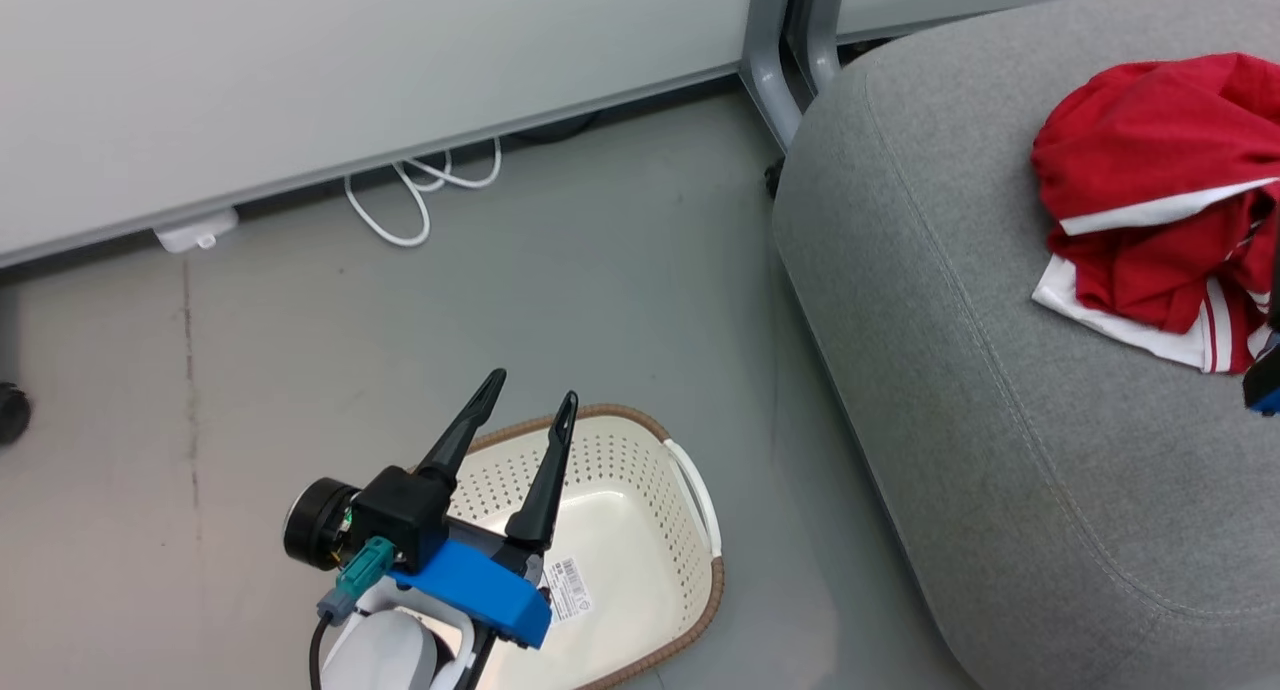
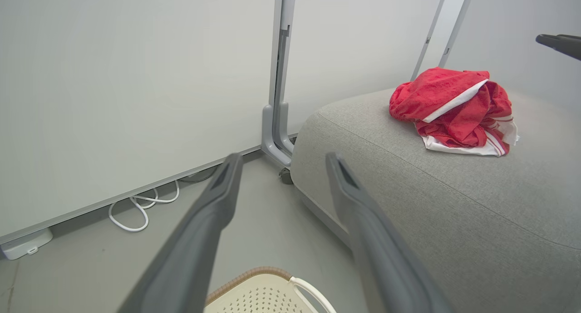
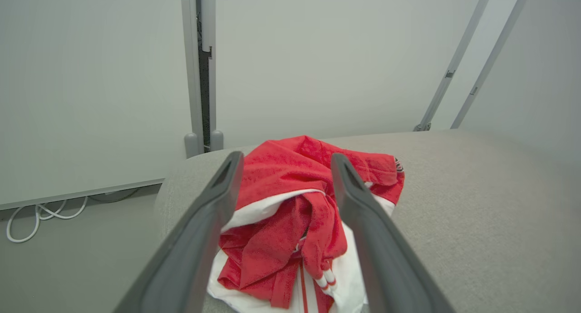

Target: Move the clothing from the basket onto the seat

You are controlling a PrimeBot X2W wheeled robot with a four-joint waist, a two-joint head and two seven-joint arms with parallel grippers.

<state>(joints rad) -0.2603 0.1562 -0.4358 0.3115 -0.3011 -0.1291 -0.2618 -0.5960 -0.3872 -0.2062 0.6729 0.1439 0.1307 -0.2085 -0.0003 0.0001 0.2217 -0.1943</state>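
Found barcode sticker point(image 1: 568, 587) on inner bottom of laundry basket point(image 1: 640, 470); print too small to read. Could not read any writing on clothing point(image 1: 1150, 200). Logged clothing as crumpled red heap with white hem bands and thin red-white stripes, lying on top of grey sofa point(image 1: 1000, 420), well apart from basket down on floor point(image 1: 500, 270). Too bunched to give a long axis. Left tool point(image 1: 532, 387) above basket, fingers moderately spread, holding nothing. Right tool point(image 3: 287, 158) spread wide, pointing toward heap, gripping nothing.

One basket point(image 1: 630, 470), one seat point(image 1: 950, 370), one clothing heap point(image 1: 1140, 160) (pieces uncountable), one left pincer point(image 1: 533, 387), one right pincer point(image 3: 286, 156), one cable point(image 1: 372, 225).
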